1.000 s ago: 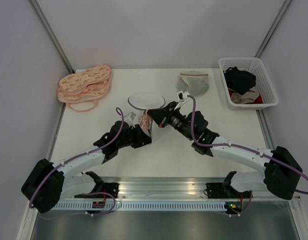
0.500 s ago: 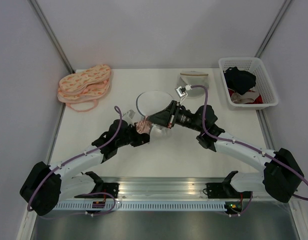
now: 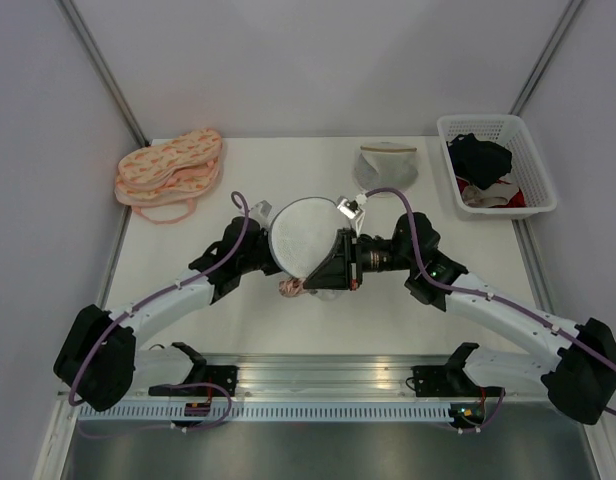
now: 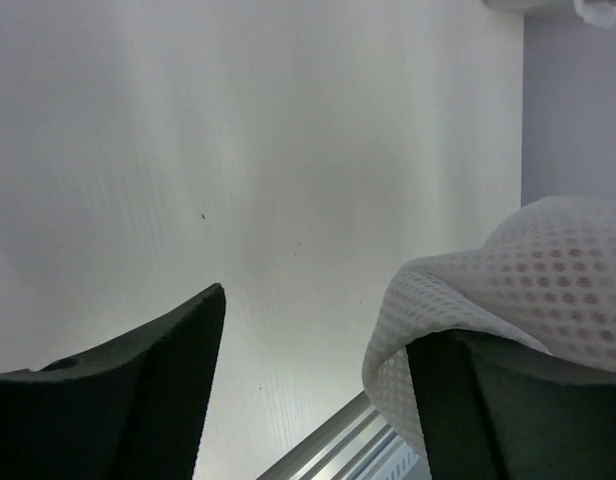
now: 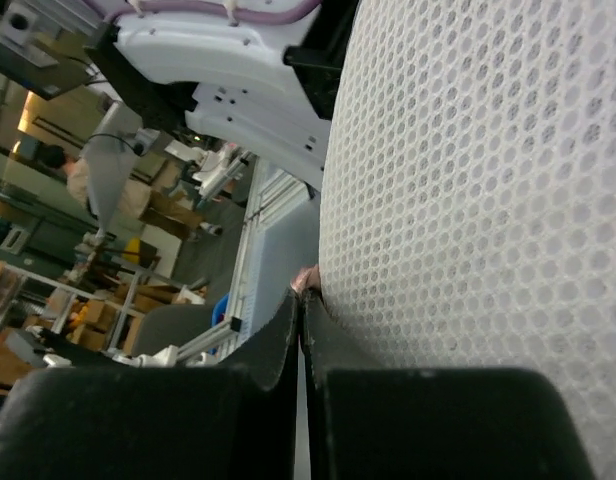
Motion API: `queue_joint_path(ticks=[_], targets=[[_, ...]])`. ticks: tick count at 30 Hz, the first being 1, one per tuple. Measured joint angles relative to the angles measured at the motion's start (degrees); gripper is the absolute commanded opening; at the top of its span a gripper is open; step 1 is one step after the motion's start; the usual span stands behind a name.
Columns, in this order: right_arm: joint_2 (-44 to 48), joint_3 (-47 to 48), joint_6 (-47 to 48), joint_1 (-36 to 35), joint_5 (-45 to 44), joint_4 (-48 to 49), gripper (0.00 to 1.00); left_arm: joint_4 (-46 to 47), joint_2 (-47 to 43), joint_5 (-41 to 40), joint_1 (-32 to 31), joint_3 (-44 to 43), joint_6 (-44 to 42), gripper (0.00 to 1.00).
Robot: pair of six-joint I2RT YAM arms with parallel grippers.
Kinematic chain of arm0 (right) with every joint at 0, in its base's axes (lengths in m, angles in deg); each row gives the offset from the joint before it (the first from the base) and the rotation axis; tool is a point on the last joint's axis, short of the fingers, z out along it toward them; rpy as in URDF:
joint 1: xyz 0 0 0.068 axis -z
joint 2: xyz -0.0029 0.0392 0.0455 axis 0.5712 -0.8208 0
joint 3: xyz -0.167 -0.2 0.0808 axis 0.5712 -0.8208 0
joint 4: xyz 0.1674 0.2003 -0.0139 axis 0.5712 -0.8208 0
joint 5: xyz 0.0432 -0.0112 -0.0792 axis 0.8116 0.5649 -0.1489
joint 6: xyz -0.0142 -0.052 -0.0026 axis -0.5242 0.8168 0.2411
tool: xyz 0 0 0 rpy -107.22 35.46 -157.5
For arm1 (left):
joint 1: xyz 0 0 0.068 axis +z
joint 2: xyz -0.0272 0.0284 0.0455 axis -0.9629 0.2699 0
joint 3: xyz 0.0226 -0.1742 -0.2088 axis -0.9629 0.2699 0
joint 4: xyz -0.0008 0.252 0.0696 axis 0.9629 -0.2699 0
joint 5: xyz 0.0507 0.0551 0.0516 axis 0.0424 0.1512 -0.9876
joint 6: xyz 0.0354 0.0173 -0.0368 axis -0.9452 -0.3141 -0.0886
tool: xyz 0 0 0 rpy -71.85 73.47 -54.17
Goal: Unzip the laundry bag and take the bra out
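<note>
The laundry bag (image 3: 306, 232) is a round white mesh disc held up off the table, its flat face turned to the top camera. My right gripper (image 3: 320, 274) is shut on its lower edge; in the right wrist view the mesh of the laundry bag (image 5: 488, 170) fills the right side beside my right gripper (image 5: 301, 300). A bit of the pink bra (image 3: 291, 288) pokes out just below the bag, and the bra (image 5: 308, 277) shows at the shut fingertips. My left gripper (image 4: 313, 385) stands open behind the bag's left side with nothing between its fingers. Mesh (image 4: 548, 290) drapes over one finger.
A stack of peach patterned bras (image 3: 170, 170) lies at the back left. A greyer mesh bag (image 3: 386, 165) sits at the back centre. A white basket (image 3: 533, 170) of dark clothes stands at the back right. The metal rail (image 3: 328, 375) runs along the near edge.
My left gripper has opened and let go of the pink fabric, moving slightly toward the back. The right gripper has swung the bag up and toward the near side, its round face now showing.
</note>
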Motion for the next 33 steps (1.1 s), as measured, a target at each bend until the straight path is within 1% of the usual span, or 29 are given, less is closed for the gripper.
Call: queue_joint_path(ticks=[1,2,3,6,12,15,18,21,26,30,33], targets=[[0.87,1.36,4.11,-0.15,-0.87,-6.27,0.00,-0.46,0.04,-0.26,0.39,-0.04,-0.24,0.85],[1.62,2.67,7.85,-0.33,-1.84,-11.56,0.00,-1.16,-0.04,-0.35,0.72,-0.04,-0.42,0.98],[2.32,4.11,11.45,-0.50,-3.08,-16.61,0.00,-1.81,-0.26,-0.59,0.98,-0.04,-0.66,1.00],[3.91,7.39,19.58,-0.59,-6.51,-28.33,0.00,-4.31,-2.01,-1.44,1.27,-0.04,-0.55,0.99],[4.44,10.36,28.70,-0.63,-13.25,-42.93,0.00,-8.52,-8.61,-3.96,1.27,-0.04,-0.61,1.00],[4.42,11.82,31.74,-0.63,-18.62,-48.68,0.00,-11.52,-11.69,-6.01,1.27,-0.04,-0.61,1.00],[4.42,12.72,34.40,-0.63,-24.83,-53.05,0.00,-13.29,-14.73,-7.61,1.31,0.17,-0.61,1.00],[4.42,12.81,36.74,-0.63,-28.15,-56.02,0.00,-13.40,-17.07,-8.35,1.31,0.94,-0.61,1.00],[5.01,12.85,40.35,-0.63,-28.79,-58.45,0.00,-11.52,-15.30,-5.90,1.31,1.75,-0.68,1.00],[7.50,11.72,41.11,-0.63,-29.33,-56.89,0.00,-10.14,-12.94,-4.11,1.31,2.32,-0.66,1.00],[6.64,11.67,41.51,-0.61,-28.48,-56.33,0.00,-9.62,-13.62,-4.59,1.31,3.78,-0.63,1.00]])
